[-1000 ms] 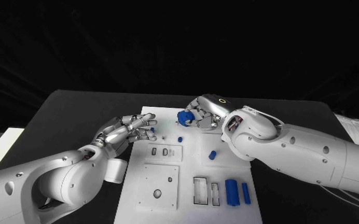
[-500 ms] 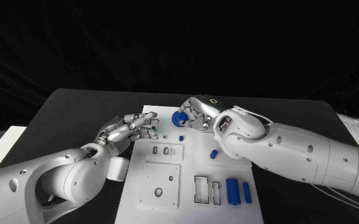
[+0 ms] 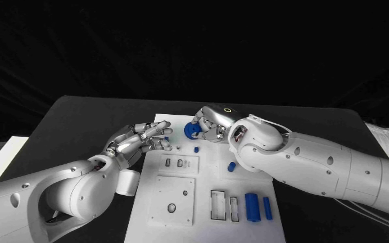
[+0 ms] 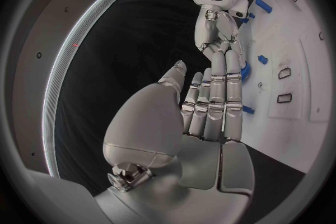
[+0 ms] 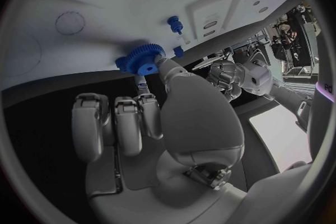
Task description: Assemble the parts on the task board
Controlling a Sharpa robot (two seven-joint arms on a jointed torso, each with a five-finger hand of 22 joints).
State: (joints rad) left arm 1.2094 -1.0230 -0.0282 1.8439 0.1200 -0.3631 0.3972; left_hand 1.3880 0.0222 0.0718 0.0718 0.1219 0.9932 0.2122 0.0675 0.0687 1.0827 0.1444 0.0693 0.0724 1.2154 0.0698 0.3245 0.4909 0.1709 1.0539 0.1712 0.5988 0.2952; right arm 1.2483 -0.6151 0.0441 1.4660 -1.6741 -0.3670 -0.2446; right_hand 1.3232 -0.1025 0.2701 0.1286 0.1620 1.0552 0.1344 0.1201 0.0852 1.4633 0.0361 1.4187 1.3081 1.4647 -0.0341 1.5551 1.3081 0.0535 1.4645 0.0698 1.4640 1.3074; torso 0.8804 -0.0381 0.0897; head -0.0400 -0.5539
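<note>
The right robot hand (image 3: 212, 123) pinches a blue gear (image 3: 193, 130) over the far end of the white task board (image 3: 207, 198) on the black tabletop (image 3: 81, 119); its fingers hide part of the gear. The left robot hand (image 3: 143, 138) hovers at the board's left edge, fingers apart, holding nothing.

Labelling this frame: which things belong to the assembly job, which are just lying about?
Job: board; blue gear held by right hand; blue peg; two blue bars; left hand, holding nothing.
Lying about: black table.
</note>
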